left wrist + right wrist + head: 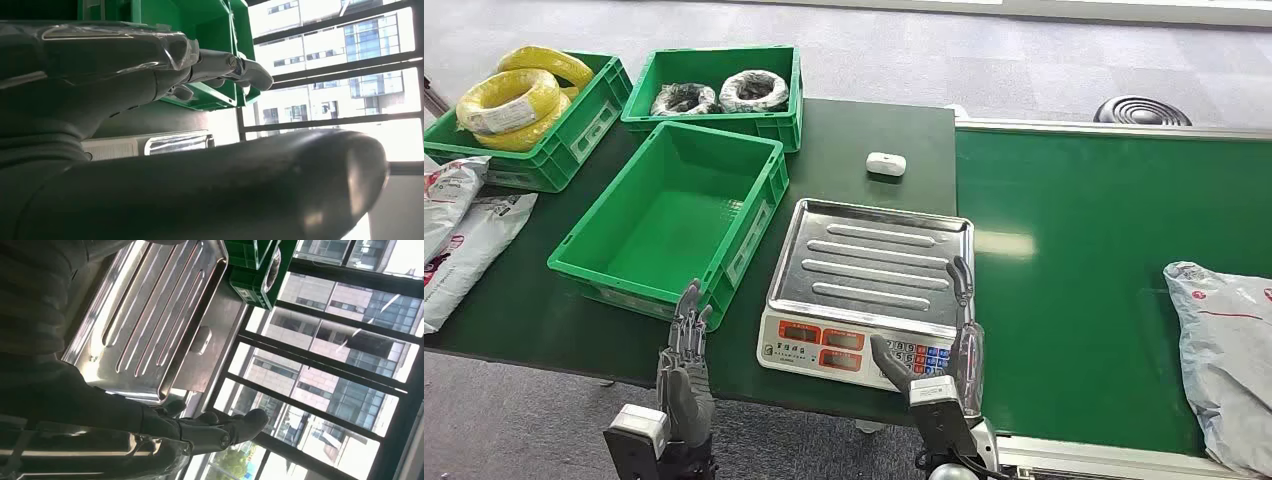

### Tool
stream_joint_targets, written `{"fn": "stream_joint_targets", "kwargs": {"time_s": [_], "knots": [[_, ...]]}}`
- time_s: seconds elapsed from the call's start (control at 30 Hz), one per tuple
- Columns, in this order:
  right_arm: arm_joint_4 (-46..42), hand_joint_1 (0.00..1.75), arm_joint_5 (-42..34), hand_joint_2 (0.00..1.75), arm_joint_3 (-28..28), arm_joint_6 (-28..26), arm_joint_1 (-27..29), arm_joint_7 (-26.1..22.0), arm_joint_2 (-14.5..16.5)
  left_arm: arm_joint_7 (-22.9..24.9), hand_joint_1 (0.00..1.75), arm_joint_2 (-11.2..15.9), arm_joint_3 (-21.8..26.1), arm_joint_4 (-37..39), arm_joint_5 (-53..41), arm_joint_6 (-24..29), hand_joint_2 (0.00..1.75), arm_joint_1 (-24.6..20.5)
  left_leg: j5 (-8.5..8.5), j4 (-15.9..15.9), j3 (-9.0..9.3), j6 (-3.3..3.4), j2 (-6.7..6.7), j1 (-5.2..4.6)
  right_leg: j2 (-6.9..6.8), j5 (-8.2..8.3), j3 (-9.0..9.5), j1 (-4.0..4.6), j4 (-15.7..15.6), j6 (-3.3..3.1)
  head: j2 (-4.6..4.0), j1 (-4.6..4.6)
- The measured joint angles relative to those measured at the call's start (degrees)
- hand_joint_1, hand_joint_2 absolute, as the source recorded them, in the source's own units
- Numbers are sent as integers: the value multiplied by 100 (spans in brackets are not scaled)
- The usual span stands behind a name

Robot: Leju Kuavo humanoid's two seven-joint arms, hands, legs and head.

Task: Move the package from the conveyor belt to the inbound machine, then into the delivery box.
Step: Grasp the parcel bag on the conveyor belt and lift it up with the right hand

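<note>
The package (1229, 355), a grey mailer, lies on the green conveyor belt (1074, 260) well to the right of the scale (869, 290), untouched. Both hands are empty with fingers spread: the right hand (944, 355) hovers at the scale's front edge, the left hand (686, 365) near the empty green box (674, 215). I'd say the right hand should reach out over the belt, settle across the bag's middle and close firmly, since thin plastic slips.

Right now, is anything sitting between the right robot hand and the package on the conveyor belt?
Nothing visible blocks it. The right robot hand hovers open over the scale; only bare green belt lies between it and the package.
</note>
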Motion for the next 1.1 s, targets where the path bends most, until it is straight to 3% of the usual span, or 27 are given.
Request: {"fn": "stream_joint_targets", "kwargs": {"time_s": [0.3,0.47,0.63,0.7,0.77,0.87,0.97,1.1], "knots": [[-1,0,194,175,-21,-108,2,30,1,4,0,-3,28,-38,-26,1,0,43,0,0,0,0,0,0,0,0,0,0,0,0,0,1],[-131,0,1046,175,-273,-850,21,255,-4,4,0,-5,28,-61,-27,-1,0,78,0,0,0,0,0,0,0,0,0,0,0,0,0,1],[-288,0,1391,175,-534,-955,51,311,3,4,0,-13,28,-85,-26,-10,0,102,0,0,1,1,0,0,0,0,-1,0,-1,0,0,0],[-393,0,2056,175,-754,-969,87,265,101,7,0,-15,28,-85,-26,-45,0,108,0,0,1,0,-1,0,0,0,-3,0,-1,0,0,0],[-631,0,3254,175,-1260,-980,111,405,318,22,0,-25,30,-86,-27,-102,0,113,0,0,1,0,-2,0,-1,0,-3,0,0,0,0,-2],[-1062,0,4855,175,-2383,-983,23,1124,579,73,0,-49,34,-95,-36,-192,0,125,0,0,1,1,-8,-1,-5,-1,2,-1,-1,1,0,0],[-1306,0,5513,175,-3427,-983,-60,1893,609,115,0,-62,48,-116,-45,-279,0,131,-4,1,2,7,-8,-7,-6,0,5,-8,-2,3,0,1],[-1403,0,5838,175,-4540,-983,-208,2377,490,116,0,-63,61,-122,-34,-337,0,120,-10,3,3,16,-7,-11,-5,-2,5,-12,-4,7,0,1]]}}
